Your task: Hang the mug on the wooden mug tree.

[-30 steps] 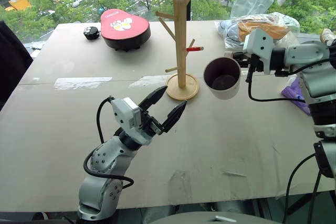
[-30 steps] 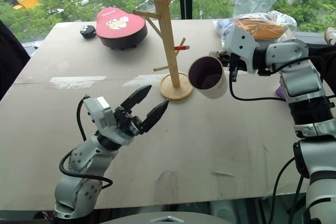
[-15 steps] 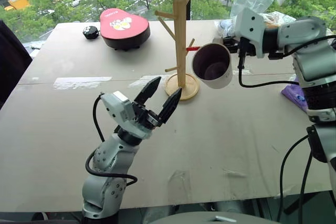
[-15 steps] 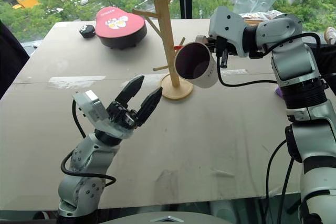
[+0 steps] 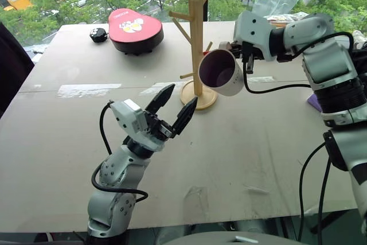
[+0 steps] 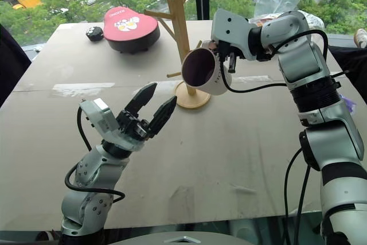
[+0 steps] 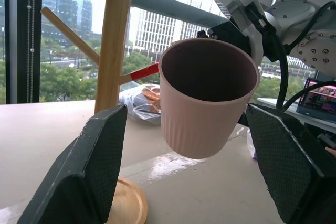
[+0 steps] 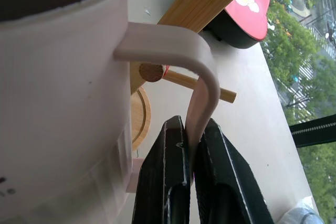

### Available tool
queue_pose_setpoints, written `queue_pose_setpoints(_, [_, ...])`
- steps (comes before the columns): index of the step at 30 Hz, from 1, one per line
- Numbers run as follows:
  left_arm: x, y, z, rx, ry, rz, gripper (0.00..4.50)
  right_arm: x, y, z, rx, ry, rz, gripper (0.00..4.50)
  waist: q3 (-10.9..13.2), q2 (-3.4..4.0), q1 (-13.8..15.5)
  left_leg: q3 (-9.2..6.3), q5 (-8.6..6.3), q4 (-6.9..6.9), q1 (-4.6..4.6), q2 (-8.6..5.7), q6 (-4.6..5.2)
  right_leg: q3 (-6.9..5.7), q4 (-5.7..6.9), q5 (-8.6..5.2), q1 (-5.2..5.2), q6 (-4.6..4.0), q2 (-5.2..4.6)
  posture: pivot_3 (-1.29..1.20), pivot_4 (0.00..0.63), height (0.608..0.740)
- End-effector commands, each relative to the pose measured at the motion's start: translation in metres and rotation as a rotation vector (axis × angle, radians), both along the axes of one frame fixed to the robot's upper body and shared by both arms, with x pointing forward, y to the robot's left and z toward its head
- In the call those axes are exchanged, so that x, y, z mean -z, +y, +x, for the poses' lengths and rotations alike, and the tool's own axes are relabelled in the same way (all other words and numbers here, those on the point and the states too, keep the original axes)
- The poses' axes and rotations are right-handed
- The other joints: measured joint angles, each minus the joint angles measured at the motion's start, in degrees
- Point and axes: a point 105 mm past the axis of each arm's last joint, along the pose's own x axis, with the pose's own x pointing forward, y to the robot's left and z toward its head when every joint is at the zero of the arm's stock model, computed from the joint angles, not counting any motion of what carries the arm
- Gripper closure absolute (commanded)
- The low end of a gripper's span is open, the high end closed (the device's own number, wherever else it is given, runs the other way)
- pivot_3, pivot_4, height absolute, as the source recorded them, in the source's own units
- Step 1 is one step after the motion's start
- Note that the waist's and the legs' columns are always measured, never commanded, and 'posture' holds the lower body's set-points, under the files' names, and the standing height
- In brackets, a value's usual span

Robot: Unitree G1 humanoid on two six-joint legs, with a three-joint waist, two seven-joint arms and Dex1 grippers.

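The white mug (image 5: 221,73) with a dark inside hangs in the air, tilted, its mouth facing me. My right gripper (image 8: 190,129) is shut on its loop handle (image 8: 173,45). The mug sits right beside the post of the wooden mug tree (image 5: 196,44), at the height of the red-tipped peg (image 7: 144,72). In the right wrist view that peg's round end (image 8: 152,72) shows through the handle loop; whether they touch I cannot tell. My left gripper (image 5: 182,97) stands open in front of the tree's round base (image 5: 202,98), pointing up at the mug, holding nothing.
A black box with a red lid (image 5: 136,30) and a small black object (image 5: 99,35) sit at the table's far left. Plastic bags (image 5: 275,4) lie at the far right, a purple item (image 5: 315,101) near the right edge. A window is behind the table.
My right gripper has carried the mug left and up, from beside the tree's base to against its post near the red-tipped peg. The left gripper has stayed about where it was.
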Motion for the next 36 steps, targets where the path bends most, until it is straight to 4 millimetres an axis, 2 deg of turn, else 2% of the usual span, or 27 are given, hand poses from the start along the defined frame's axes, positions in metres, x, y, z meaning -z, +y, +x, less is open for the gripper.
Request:
queue_pose_setpoints(1, [-0.003,-0.001,-0.003,0.002,-0.026,-0.003,0.81,-0.025,0.007,-0.002,-0.002,-0.088,0.007,4.43,0.0,0.0,-0.04,-0.01,0.0,0.0,-0.02,0.0,0.0,-0.01,0.0,0.0,-0.02,0.0,0.0,0.0,0.15,0.74])
queue_pose_setpoints(3, [-0.001,-0.001,-0.003,0.002,-0.025,-0.005,0.81,-0.027,0.008,-0.001,-0.003,-0.1,0.002,4.43,0.0,0.0,-0.05,-0.03,0.0,0.0,-0.04,0.0,0.0,-0.03,0.0,0.0,-0.03,0.0,0.01,0.0,0.15,0.74])
queue_pose_setpoints(4, [-0.001,-0.001,-0.003,0.002,-0.024,-0.006,0.81,-0.028,0.008,-0.001,-0.002,-0.105,0.003,3.89,0.0,0.0,-0.03,-0.03,0.0,0.0,-0.04,0.0,0.0,-0.04,-0.01,0.0,-0.03,0.0,0.0,0.0,0.15,0.74])
queue_pose_setpoints(5, [-0.001,-0.001,-0.003,0.003,-0.024,-0.007,0.81,-0.029,0.008,0.0,-0.001,-0.108,0.005,3.67,0.0,0.0,-0.01,-0.03,0.0,0.0,-0.05,0.0,0.0,-0.05,-0.01,0.0,-0.03,0.0,0.0,0.0,0.15,0.74])
queue_pose_setpoints(6, [0.0,-0.002,-0.003,0.004,-0.023,-0.008,0.81,-0.03,0.008,0.0,0.0,-0.11,0.008,3.22,0.0,0.0,0.0,-0.04,0.0,0.01,-0.06,-0.01,0.0,-0.06,-0.01,0.0,-0.03,0.0,0.0,0.0,0.15,0.74])
queue_pose_setpoints(12, [0.002,0.001,-0.002,-0.004,-0.019,-0.013,0.81,-0.034,0.007,0.003,0.012,-0.106,0.04,0.36,0.0,0.0,-0.06,-0.07,0.0,0.06,-0.09,-0.01,0.0,-0.09,0.01,0.0,-0.04,-0.01,0.0,0.0,0.15,0.74])
queue_pose_setpoints(13, [0.003,0.002,-0.002,-0.006,-0.017,-0.014,0.81,-0.035,0.006,0.003,0.015,-0.107,0.04,0.05,0.0,0.0,-0.06,-0.07,0.0,0.06,-0.09,-0.01,0.0,-0.09,0.01,0.01,-0.04,-0.01,0.0,0.0,0.15,0.74])
queue_pose_setpoints(18, [0.003,0.002,-0.003,-0.006,-0.016,-0.016,0.81,-0.038,-0.001,0.004,0.03,-0.097,0.061,0.05,0.0,0.0,-0.07,-0.07,0.0,0.07,-0.11,-0.01,0.0,-0.1,0.01,0.01,-0.04,-0.01,0.0,0.0,0.15,0.74])
queue_pose_setpoints(21, [0.008,0.002,-0.005,-0.016,-0.005,0.016,0.81,-0.034,-0.015,0.0,0.047,-0.024,0.113,0.05,0.0,0.0,0.07,-0.09,0.0,0.07,-0.14,-0.01,0.0,-0.12,0.0,0.01,-0.05,-0.01,-0.01,0.0,0.15,0.74])
queue_pose_setpoints(22, [0.013,0.003,-0.005,-0.022,0.008,0.053,0.81,-0.032,-0.024,-0.002,0.058,0.015,0.154,0.05,0.0,0.0,0.14,-0.15,0.0,0.09,-0.18,-0.01,0.0,-0.16,-0.01,0.01,-0.05,-0.01,-0.02,0.0,0.15,0.74])
queue_pose_setpoints(24, [0.028,0.004,-0.012,-0.008,0.058,0.141,0.81,-0.023,-0.061,-0.015,0.074,0.15,0.299,0.05,0.0,0.0,0.09,-0.24,0.0,0.12,-0.24,-0.03,0.0,-0.28,-0.02,0.01,-0.05,-0.02,-0.05,0.0,0.15,0.74])
queue_pose_setpoints(25, [0.035,0.005,-0.015,-0.005,0.081,0.177,0.81,-0.02,-0.075,-0.022,0.074,0.175,0.35,0.05,-0.11,-0.18,0.64,-0.2,0.0,0.12,-0.25,-0.06,0.0,-0.28,-0.01,0.01,-0.07,-0.01,-0.09,0.0,0.15,0.74])
queue_pose_setpoints(27, [0.052,0.008,-0.021,-0.008,0.148,0.228,0.81,-0.006,-0.104,-0.034,0.14,0.26,0.487,0.05,-0.06,-0.1,1.11,-0.49,0.0,0.17,-0.33,-0.05,0.0,-0.66,-0.04,0.01,0.01,-0.02,-0.23,0.0,0.15,0.74])
queue_pose_setpoints(30, [0.079,0.019,-0.022,-0.053,0.255,0.314,0.81,0.031,-0.126,-0.054,0.207,0.345,0.639,0.05,-0.03,-0.01,1.64,-0.33,-0.01,0.12,-0.35,-0.13,0.02,-0.71,-0.13,0.0,-0.02,-0.03,-0.3,0.0,0.15,0.74])
queue_pose_setpoints(33, [0.118,0.035,-0.023,-0.107,0.401,0.414,0.81,0.088,-0.113,-0.083,0.239,0.445,0.741,0.05,-0.09,0.07,1.45,-0.32,0.0,0.02,-0.21,-0.03,0.0,-0.68,-0.03,0.0,-0.01,-0.03,-0.22,0.0,0.15,0.74])
queue_pose_setpoints(35, [0.133,0.042,-0.028,-0.112,0.433,0.456,0.81,0.121,-0.101,-0.105,0.237,0.462,0.802,0.05,-0.1,0.11,1.38,-0.3,0.0,-0.05,-0.08,0.06,-0.01,-0.62,0.07,0.01,0.01,-0.04,-0.13,0.0,0.15,0.74])
queue_pose_setpoints(36, [0.138,0.045,-0.03,-0.116,0.445,0.475,0.81,0.131,-0.098,-0.114,0.238,0.45,0.838,0.05,-0.09,0.14,1.39,-0.29,0.0,-0.05,-0.05,0.07,-0.01,-0.57,0.09,0.01,0.0,-0.05,-0.12,0.0,0.15,0.74])
